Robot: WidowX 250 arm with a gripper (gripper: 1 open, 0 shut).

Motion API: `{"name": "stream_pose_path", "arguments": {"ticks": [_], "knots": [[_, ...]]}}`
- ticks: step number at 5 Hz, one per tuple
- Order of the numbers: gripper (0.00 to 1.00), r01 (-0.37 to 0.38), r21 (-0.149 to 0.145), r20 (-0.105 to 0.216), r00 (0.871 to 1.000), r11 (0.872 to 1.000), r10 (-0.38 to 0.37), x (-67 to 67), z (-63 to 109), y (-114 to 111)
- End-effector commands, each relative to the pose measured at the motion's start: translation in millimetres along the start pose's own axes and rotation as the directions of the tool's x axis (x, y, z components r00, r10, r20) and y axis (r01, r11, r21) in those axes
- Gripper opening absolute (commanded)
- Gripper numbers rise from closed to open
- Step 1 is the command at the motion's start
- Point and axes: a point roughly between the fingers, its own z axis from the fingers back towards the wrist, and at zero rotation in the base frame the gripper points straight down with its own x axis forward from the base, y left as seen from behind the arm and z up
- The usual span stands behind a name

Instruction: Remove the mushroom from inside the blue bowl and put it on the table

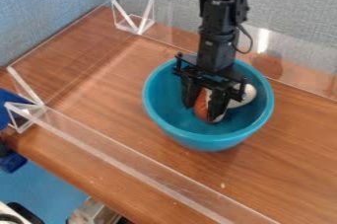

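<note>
The blue bowl (171,114) sits on the wooden table (99,70), right of centre. My gripper (206,108) reaches straight down into the bowl. Its black fingers (192,102) stand on either side of the mushroom (204,111), whose reddish-brown cap shows between them, and the jaws look shut on it. A cream-white part (245,94) shows just to the right of the fingers, against the bowl's inner wall. The mushroom rests low inside the bowl.
Low clear acrylic walls (93,149) run along the table's edges, with triangular brackets at the back (132,16) and at the left (24,110). Open wood lies to the left of the bowl and in front of it.
</note>
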Motion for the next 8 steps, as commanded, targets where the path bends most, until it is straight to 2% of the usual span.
{"name": "stream_pose_path", "arguments": {"ticks": [1, 6, 8], "knots": [[0.0, 0.037, 0.011, 0.102, 0.994, 0.999, -0.038, 9.6, 27.6, -5.2], [0.0, 0.068, 0.006, 0.136, 0.988, 0.998, -0.068, 11.9, 35.1, -7.3], [0.0, 0.085, 0.02, 0.156, 0.984, 0.996, -0.087, 6.7, 47.1, -11.1]]}}
